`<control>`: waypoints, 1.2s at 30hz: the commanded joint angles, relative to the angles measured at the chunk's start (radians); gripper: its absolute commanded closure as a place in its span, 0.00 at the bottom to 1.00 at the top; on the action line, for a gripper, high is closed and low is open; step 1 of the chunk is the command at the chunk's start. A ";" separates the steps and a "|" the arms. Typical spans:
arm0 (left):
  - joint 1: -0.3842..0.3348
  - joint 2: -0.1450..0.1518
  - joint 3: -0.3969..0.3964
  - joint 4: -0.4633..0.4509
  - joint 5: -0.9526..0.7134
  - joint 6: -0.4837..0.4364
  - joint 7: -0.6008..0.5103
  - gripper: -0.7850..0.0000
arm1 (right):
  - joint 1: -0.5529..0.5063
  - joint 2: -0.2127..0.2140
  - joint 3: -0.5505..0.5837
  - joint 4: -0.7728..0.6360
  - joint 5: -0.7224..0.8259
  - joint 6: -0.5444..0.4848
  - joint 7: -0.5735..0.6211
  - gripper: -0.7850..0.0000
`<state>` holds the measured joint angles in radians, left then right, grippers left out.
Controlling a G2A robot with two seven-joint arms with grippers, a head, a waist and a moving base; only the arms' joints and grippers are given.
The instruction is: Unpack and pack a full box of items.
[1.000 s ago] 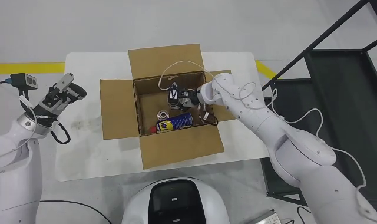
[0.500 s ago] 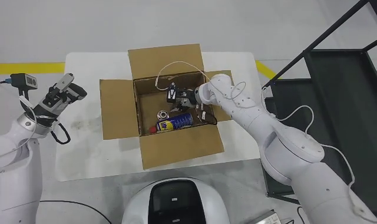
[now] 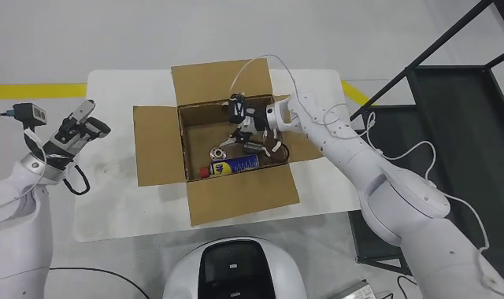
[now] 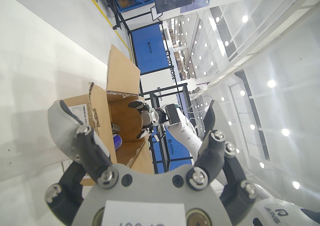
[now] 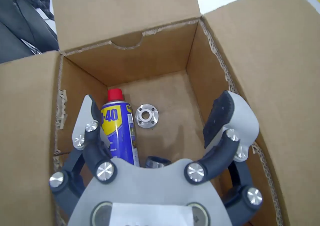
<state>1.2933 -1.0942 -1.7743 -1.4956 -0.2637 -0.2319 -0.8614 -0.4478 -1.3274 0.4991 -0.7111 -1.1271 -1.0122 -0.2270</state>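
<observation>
The cardboard box [image 3: 157,145] sits open on the white surface [image 3: 118,212], all four flaps folded outward. On the box floor a blue-and-yellow spray can [image 5: 117,127] with a red cap lies on its side along the box wall nearest the robot. A round metal flange [image 5: 147,115] with a centre hole lies flat just beside the can, toward the middle of the box and apart from the walls. A short dark metal ring [image 5: 158,162] lies near the can's lower end, partly hidden behind the right wrist, so its shape is hard to tell.

The right gripper [image 5: 156,96] hangs over the box opening at about rim height, above the half of the box farther from the robot. Its jaws are spread wide and hold nothing. A thin white cable [image 3: 260,63] from that arm arcs over the far flap of the box.

The left gripper [image 4: 135,109] hangs off the left side of the box, with its fingers over the surface's edge. It too is spread wide and holds nothing.

To the right of the box stands a black metal rack [image 3: 441,102], and left of the box a yellow floor line [image 3: 39,90] runs behind the surface.
</observation>
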 commanded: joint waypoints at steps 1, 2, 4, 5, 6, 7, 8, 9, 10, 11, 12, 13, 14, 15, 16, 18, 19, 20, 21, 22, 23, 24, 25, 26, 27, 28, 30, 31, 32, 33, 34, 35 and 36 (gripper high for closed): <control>-0.006 0.000 0.012 0.019 0.001 -0.001 -0.001 0.00 | -0.024 0.035 0.009 -0.053 0.074 0.000 0.012 0.00; -0.010 0.000 0.022 0.029 -0.021 0.004 -0.010 0.00 | -0.038 0.054 0.014 -0.079 0.120 0.000 0.026 0.00; -0.018 -0.001 0.036 0.050 -0.040 0.004 -0.023 0.00 | -0.065 0.095 0.026 -0.133 0.225 0.000 0.079 0.00; -0.023 0.000 0.043 0.060 -0.032 0.001 -0.025 0.00 | -0.077 0.117 0.034 -0.166 0.279 0.000 0.116 0.00; -0.027 0.000 0.052 0.071 -0.030 0.000 -0.026 0.00 | -0.090 0.141 0.043 -0.198 0.335 0.000 0.158 0.00; -0.032 -0.001 0.061 0.082 -0.033 0.000 -0.029 0.00 | -0.103 0.165 0.053 -0.234 0.393 0.000 0.205 0.00; -0.037 -0.001 0.071 0.094 -0.035 0.001 -0.033 0.00 | -0.114 0.189 0.065 -0.273 0.447 0.000 0.256 0.00; -0.043 -0.001 0.080 0.106 -0.035 0.002 -0.038 0.00 | -0.117 0.198 0.070 -0.288 0.464 0.000 0.272 0.00; -0.049 -0.001 0.088 0.118 -0.035 0.001 -0.041 0.00 | -0.117 0.198 0.070 -0.288 0.464 0.000 0.272 0.00; -0.055 -0.002 0.097 0.128 -0.034 0.001 -0.044 0.00 | -0.117 0.198 0.070 -0.288 0.464 0.000 0.272 0.00; -0.061 -0.002 0.106 0.136 -0.033 -0.002 -0.048 0.00 | -0.117 0.198 0.070 -0.288 0.464 0.000 0.272 0.00; -0.066 -0.002 0.114 0.143 -0.032 -0.006 -0.050 0.00 | -0.117 0.198 0.070 -0.288 0.464 0.000 0.272 0.00; -0.071 -0.002 0.122 0.150 -0.032 -0.009 -0.051 0.00 | -0.117 0.198 0.070 -0.288 0.464 0.000 0.272 0.00; -0.076 -0.003 0.129 0.156 -0.031 -0.012 -0.051 0.00 | -0.117 0.198 0.070 -0.288 0.464 0.000 0.272 0.00; -0.080 -0.003 0.137 0.162 -0.034 -0.015 -0.053 0.00 | -0.117 0.198 0.070 -0.288 0.464 0.000 0.272 0.00; -0.089 -0.004 0.153 0.170 -0.038 -0.020 -0.056 0.00 | -0.117 0.198 0.070 -0.288 0.464 0.000 0.272 0.00; -0.093 -0.004 0.160 0.172 -0.036 -0.025 -0.059 0.00 | -0.117 0.198 0.070 -0.288 0.464 0.000 0.272 0.00; -0.096 -0.004 0.166 0.173 -0.034 -0.031 -0.061 0.00 | -0.117 0.198 0.070 -0.288 0.464 0.000 0.272 0.00; -0.098 -0.004 0.170 0.174 -0.039 -0.033 -0.064 0.00 | -0.117 0.198 0.070 -0.288 0.464 0.000 0.272 0.00; -0.099 -0.004 0.172 0.175 -0.044 -0.035 -0.066 0.00 | -0.117 0.198 0.070 -0.288 0.464 0.000 0.272 0.00; -0.099 -0.004 0.174 0.177 -0.045 -0.037 -0.066 0.00 | -0.117 0.198 0.070 -0.288 0.464 0.000 0.272 0.00; -0.099 -0.004 0.178 0.177 -0.040 -0.038 -0.065 0.00 | -0.117 0.198 0.070 -0.288 0.464 0.000 0.272 0.00; -0.098 -0.003 0.182 0.177 -0.038 -0.038 -0.066 0.00 | -0.117 0.198 0.070 -0.288 0.464 0.000 0.272 0.00; -0.098 -0.003 0.186 0.176 -0.036 -0.038 -0.066 0.00 | -0.117 0.198 0.070 -0.288 0.464 0.000 0.272 0.00; -0.098 -0.003 0.189 0.175 -0.034 -0.039 -0.066 0.00 | -0.129 0.197 0.069 -0.302 0.473 0.006 0.276 0.00; -0.097 -0.003 0.191 0.174 -0.034 -0.040 -0.064 0.00 | -0.135 0.196 0.071 -0.309 0.498 0.003 0.289 0.00; -0.094 -0.002 0.190 0.167 -0.045 -0.043 -0.059 0.00 | -0.137 0.201 0.077 -0.307 0.566 0.000 0.346 0.00; -0.091 -0.002 0.188 0.161 -0.055 -0.045 -0.059 0.00 | -0.138 0.205 0.080 -0.306 0.623 0.000 0.386 0.00; -0.088 -0.001 0.184 0.156 -0.061 -0.045 -0.059 0.00 | -0.137 0.213 0.085 -0.303 0.681 0.000 0.435 0.00; -0.085 0.000 0.182 0.152 -0.065 -0.044 -0.060 0.00 | -0.137 0.223 0.093 -0.298 0.746 0.000 0.488 0.00; -0.083 0.001 0.180 0.148 -0.067 -0.045 -0.061 0.00 | -0.138 0.235 0.102 -0.294 0.817 0.000 0.545 0.00; -0.081 0.001 0.181 0.145 -0.074 -0.045 -0.065 0.00 | -0.140 0.249 0.113 -0.290 0.889 0.000 0.608 0.00; -0.082 0.002 0.183 0.144 -0.080 -0.043 -0.069 0.00 | -0.143 0.264 0.127 -0.287 0.963 0.000 0.674 0.00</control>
<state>1.2117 -1.0929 -1.5935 -1.3508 -0.3381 -0.2762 -0.9259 -0.5881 -1.0786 0.6129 -1.0011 -0.2643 -1.0124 0.3623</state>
